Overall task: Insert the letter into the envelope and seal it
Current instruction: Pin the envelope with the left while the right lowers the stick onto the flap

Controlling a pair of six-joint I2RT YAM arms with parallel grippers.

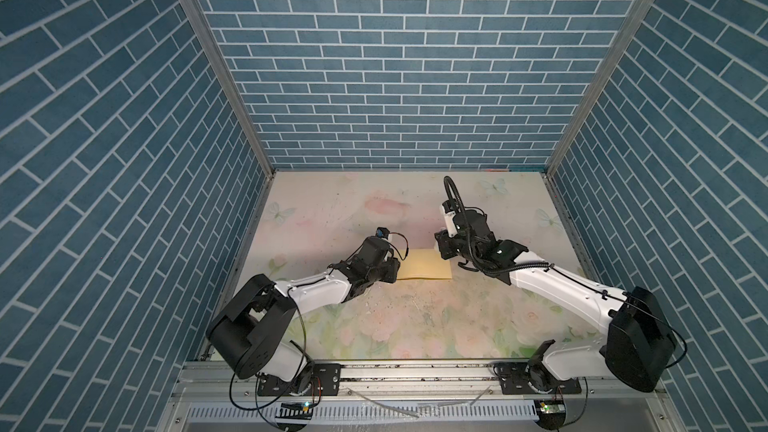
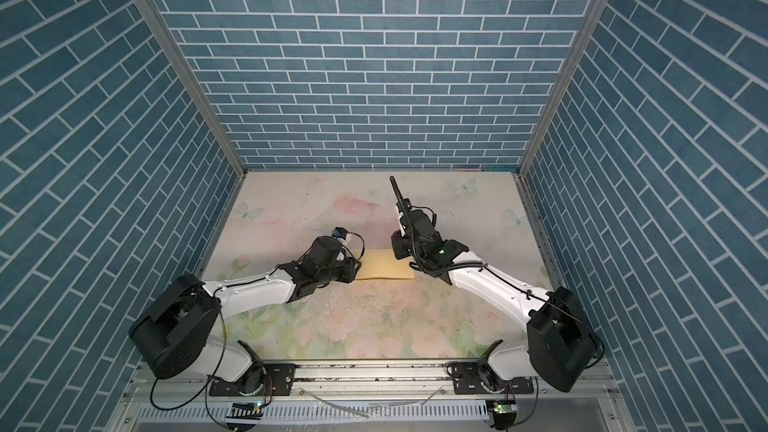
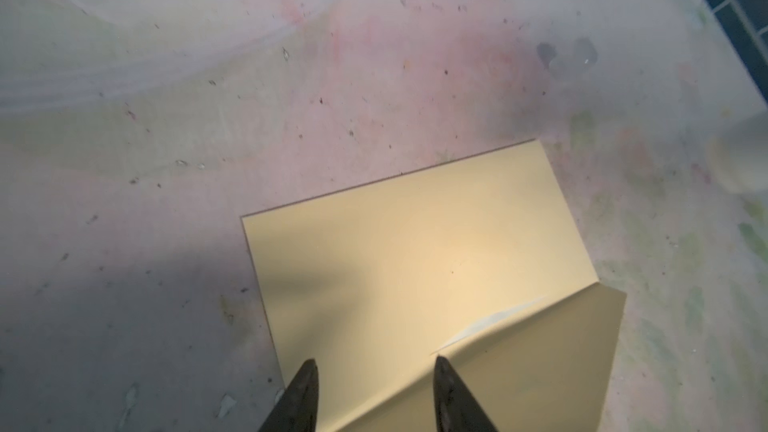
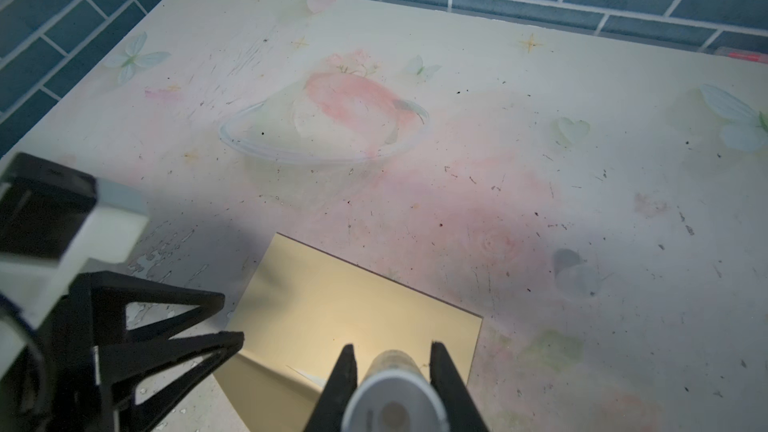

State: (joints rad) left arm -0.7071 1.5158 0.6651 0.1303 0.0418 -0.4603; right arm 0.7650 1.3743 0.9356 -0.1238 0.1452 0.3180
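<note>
The yellow-tan envelope [image 1: 424,265] [image 2: 384,268] lies on the table between my two grippers. Its flap [image 3: 540,359] stands partly raised along the fold, where a thin pale sliver shows. The letter itself is out of view. My left gripper [image 3: 376,361] [image 1: 395,274] is open at the envelope's left end. One fingertip [image 3: 440,363] sits at the fold and the other is over the envelope's body [image 3: 415,251]. At the envelope's right end, my right gripper [image 4: 392,347] [image 1: 441,248] is shut on a white glue stick [image 4: 395,396], held well above the envelope [image 4: 353,309].
The floral table mat [image 1: 374,209] stretches back to the blue brick walls [image 1: 399,76] on three sides. A metal rail [image 1: 415,371] with both arm bases runs along the front. A small pink-red item [image 4: 744,56] lies at the back wall's foot.
</note>
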